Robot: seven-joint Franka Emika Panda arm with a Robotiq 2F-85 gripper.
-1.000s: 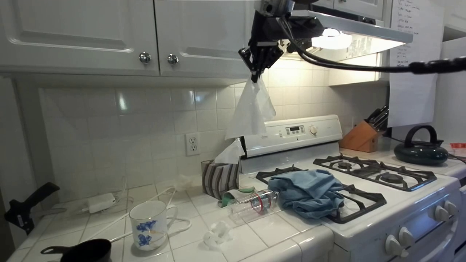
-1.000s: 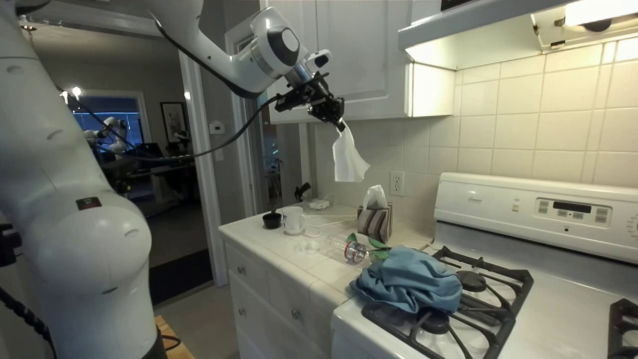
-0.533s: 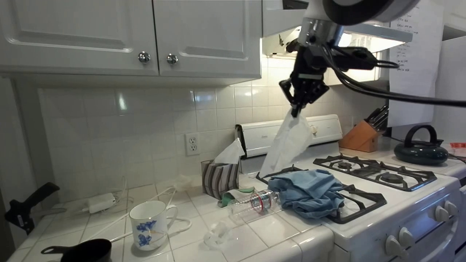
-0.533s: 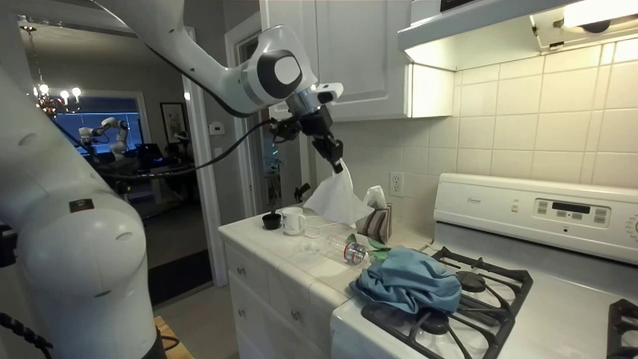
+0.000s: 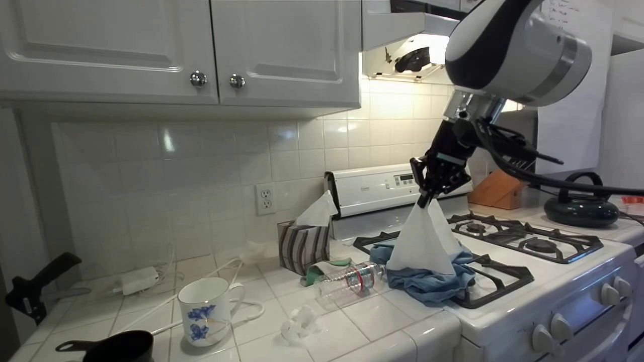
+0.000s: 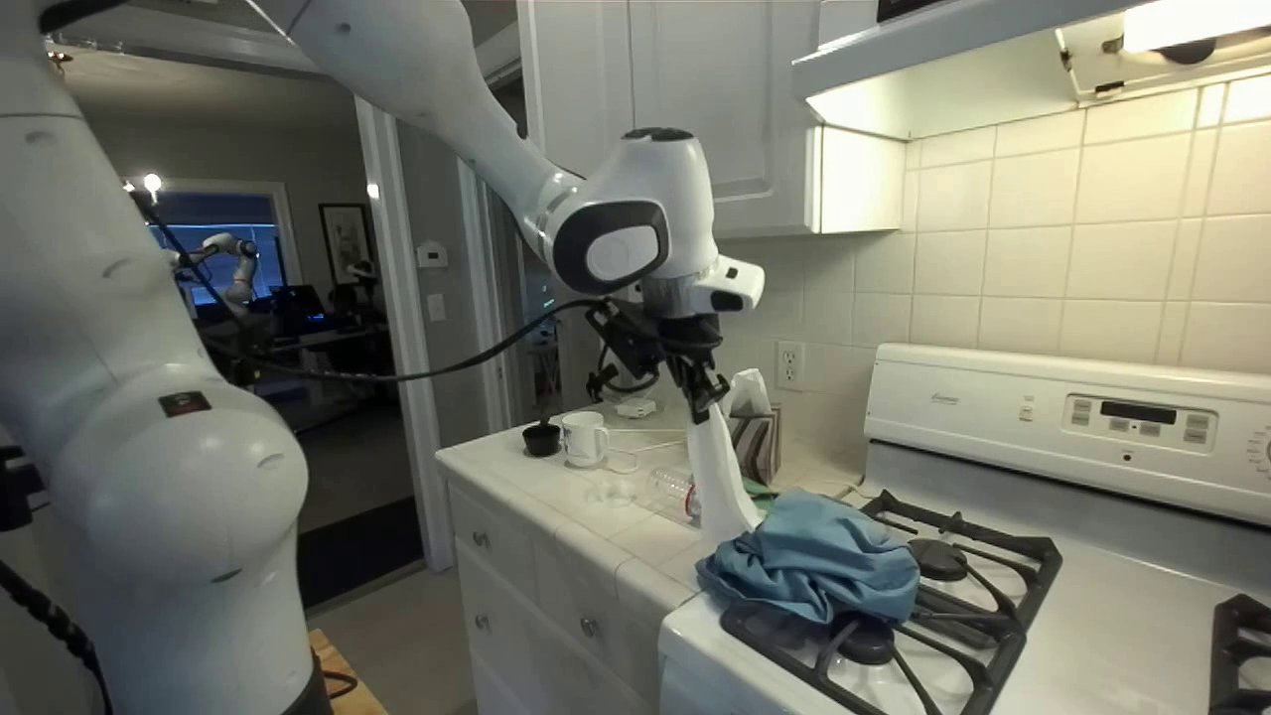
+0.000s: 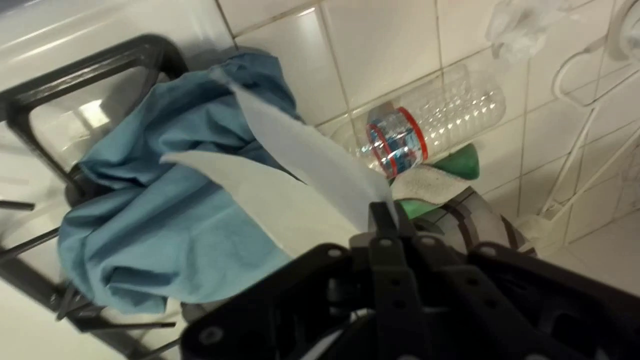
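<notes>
Since a white tissue [image 5: 421,246] is already gripped and held well clear of the striped tissue box [image 5: 302,249], the grabbing part can pretty much be called done. It's pinched near its top by the gripper [image 5: 424,202], jaws clamped together on it with just thin paper in between, and the rest is left dangling in loose flaps, as is shown nicely in the wrist view.

Position-wise, it's held up near the counter-side edge of the stove [image 6: 1112,586], and the crumpled blue cloth [image 5: 427,289] is partly covered by it in an exterior view. Whether the cloth is actually touched by the lower edge can't be told, tbh.

As for what's left: the tissue isn't let go or laid down yet, so that bit has to be counted as not done. Roughly midway would be guessed, no more than that.

Nothing else is being handled. Another tissue [image 5: 318,213] is seen poking out of the box, a clear bottle [image 7: 450,107] is laid on its side on the tiled counter [image 5: 380,314], with a green-and-white thing [image 7: 432,185] right beside it (what it is can't be made out), and a flowered mug [image 5: 201,306] is parked well apart.
</notes>
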